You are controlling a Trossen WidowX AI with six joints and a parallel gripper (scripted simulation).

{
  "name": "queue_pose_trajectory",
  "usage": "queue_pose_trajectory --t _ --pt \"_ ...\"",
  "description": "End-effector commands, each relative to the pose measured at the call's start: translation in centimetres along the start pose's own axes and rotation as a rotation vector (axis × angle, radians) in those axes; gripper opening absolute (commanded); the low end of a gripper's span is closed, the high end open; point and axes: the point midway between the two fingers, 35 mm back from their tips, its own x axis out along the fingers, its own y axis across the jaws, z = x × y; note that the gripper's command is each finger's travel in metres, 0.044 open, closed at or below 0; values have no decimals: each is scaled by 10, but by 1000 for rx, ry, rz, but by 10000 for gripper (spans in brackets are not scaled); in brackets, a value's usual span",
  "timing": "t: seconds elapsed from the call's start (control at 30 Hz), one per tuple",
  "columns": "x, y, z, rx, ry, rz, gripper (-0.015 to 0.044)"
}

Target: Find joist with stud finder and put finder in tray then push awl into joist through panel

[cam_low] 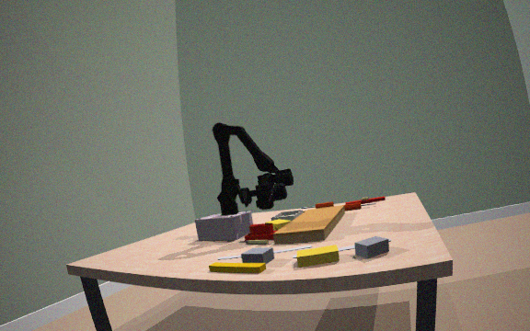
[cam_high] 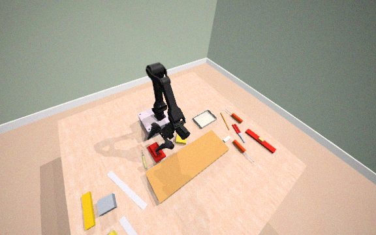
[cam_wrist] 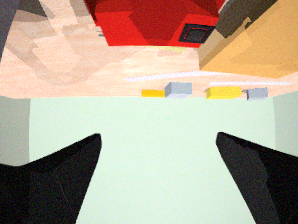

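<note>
My gripper (cam_high: 158, 138) (cam_low: 247, 197) (cam_wrist: 158, 139) is open and empty. It hangs a little above a red stud finder (cam_high: 156, 152) (cam_low: 260, 230) (cam_wrist: 153, 10), which lies on the table beside the near-left end of the orange floor panel (cam_high: 188, 163) (cam_low: 311, 222) (cam_wrist: 266, 43). The finder has a small dark window on it. The grey-rimmed tray (cam_high: 215, 117) (cam_low: 288, 214) stands behind the panel, with nothing in it. Orange-handled tools with thin metal shafts (cam_high: 239, 145) (cam_high: 237, 117) lie right of the panel; I cannot tell which is the awl.
A yellow block (cam_high: 181, 140) lies under the wrist beside the panel. The arm's grey base (cam_high: 149, 118) stands behind. A red level (cam_high: 260, 140), a pencil (cam_high: 224, 121), a green-handled tool (cam_high: 144, 160), white strips (cam_high: 126, 190), a yellow bar (cam_high: 87, 210) and a grey block (cam_high: 106, 203) lie around.
</note>
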Motion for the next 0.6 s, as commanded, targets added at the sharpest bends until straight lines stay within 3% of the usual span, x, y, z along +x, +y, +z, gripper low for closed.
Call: queue_pose_trajectory --t 0.0,0.1,0.37,0.57 --pt "-4 3 -11 -13 0 7 440" --pt "3 3 0 53 -50 25 440" --pt "32 20 38 730 -585 359 440" --pt "35 10 37 1296 -939 609 440"
